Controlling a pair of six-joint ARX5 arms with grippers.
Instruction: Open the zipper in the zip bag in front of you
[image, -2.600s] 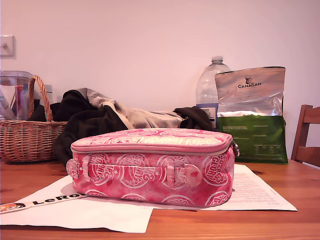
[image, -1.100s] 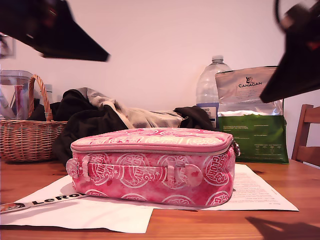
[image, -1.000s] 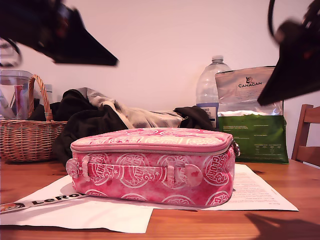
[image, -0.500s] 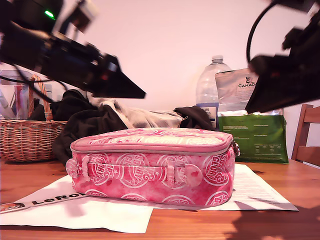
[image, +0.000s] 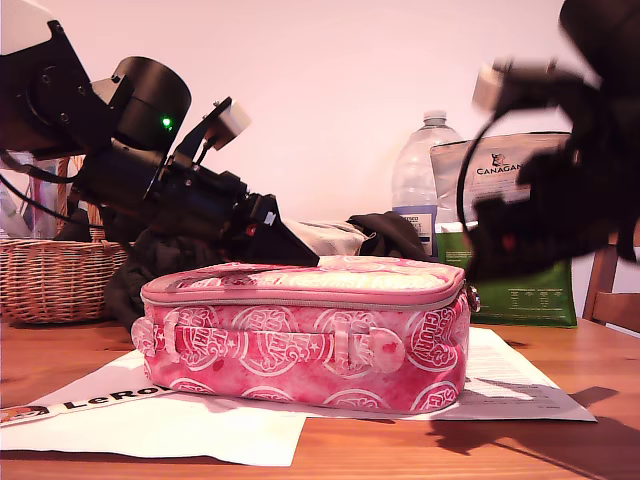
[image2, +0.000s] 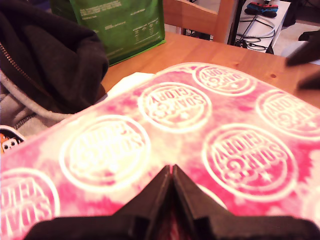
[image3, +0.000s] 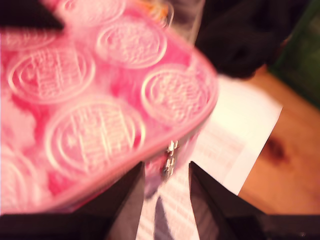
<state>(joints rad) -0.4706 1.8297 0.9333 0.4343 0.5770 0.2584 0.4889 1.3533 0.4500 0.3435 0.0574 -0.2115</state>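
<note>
zipper (image3: 170, 156) seemingly between second claw (image3: 166, 179).

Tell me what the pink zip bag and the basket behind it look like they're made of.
The zip bag looks like soft matte printed fabric: rounded, slightly sagging corners. The basket looks like woven wicker, with visible brown strands.

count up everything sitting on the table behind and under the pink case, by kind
Wicker basket: 1
Pile of dark clothing: 1
Clear plastic water bottle: 1
Green-and-silver Canagan pouch: 1
Sheets of printed paper: 2
Total: 6

The clothing is counted as one heap; how many garments it holds cannot be told.
</note>
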